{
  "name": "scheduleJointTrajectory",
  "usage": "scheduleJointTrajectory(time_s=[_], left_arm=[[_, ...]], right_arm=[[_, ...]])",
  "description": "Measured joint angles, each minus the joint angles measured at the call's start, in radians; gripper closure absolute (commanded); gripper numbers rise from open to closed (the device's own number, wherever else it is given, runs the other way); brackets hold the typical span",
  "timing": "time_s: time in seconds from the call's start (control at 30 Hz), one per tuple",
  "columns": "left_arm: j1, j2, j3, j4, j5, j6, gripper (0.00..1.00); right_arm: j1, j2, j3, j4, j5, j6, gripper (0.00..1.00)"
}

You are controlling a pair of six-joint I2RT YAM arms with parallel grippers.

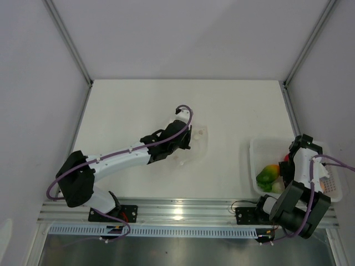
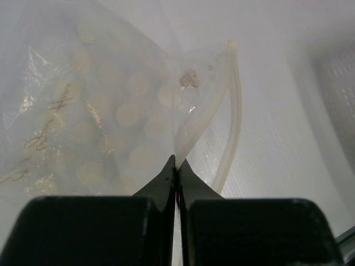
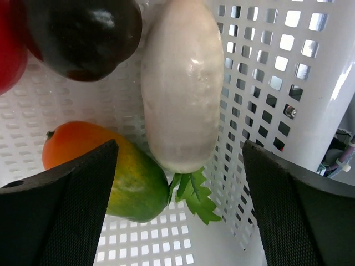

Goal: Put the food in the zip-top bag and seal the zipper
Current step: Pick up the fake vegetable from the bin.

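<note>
Pinching zip-top bag [image 2: 111, 111] edge, left gripper [image 2: 176, 162] closed, reddish mark [image 2: 189, 78] (illegible)

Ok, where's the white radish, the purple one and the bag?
white radish [image 3: 180, 88]: right wrist view, middle of white body.
dark-purple one [image 3: 83, 33]: right wrist view, shiny round front.
zip-top bag [image 2: 111, 111]: left wrist view, crinkly clear side.
</note>
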Motion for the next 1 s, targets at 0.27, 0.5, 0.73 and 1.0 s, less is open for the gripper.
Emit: scheduleJointTrajectory(time_s=[0.27,0.5,0.73,1.0], left_arm=[[0.003,-0.004,-0.013,0.005,0.002,0.000,0.99],[0.010,-0.005,-0.016,0.005,0.013,0.000,0.99],[0.012,-0.004,-0.016,0.006,0.019,0.000,1.00],[0.013,-0.005,-0.016,0.008,0.022,0.000,0.99]], right_arm=[[-0.001,0.054,-0.014,0.037,0.015,-0.004,0.12],[-0.001,0.115,-0.028,0.080,0.015,-0.005,0.19],[0.000,0.145,-0.047,0.111,0.021,-0.006,0.39],[0.036,0.135,-0.048,0.113,0.024,-0.006,0.76]])
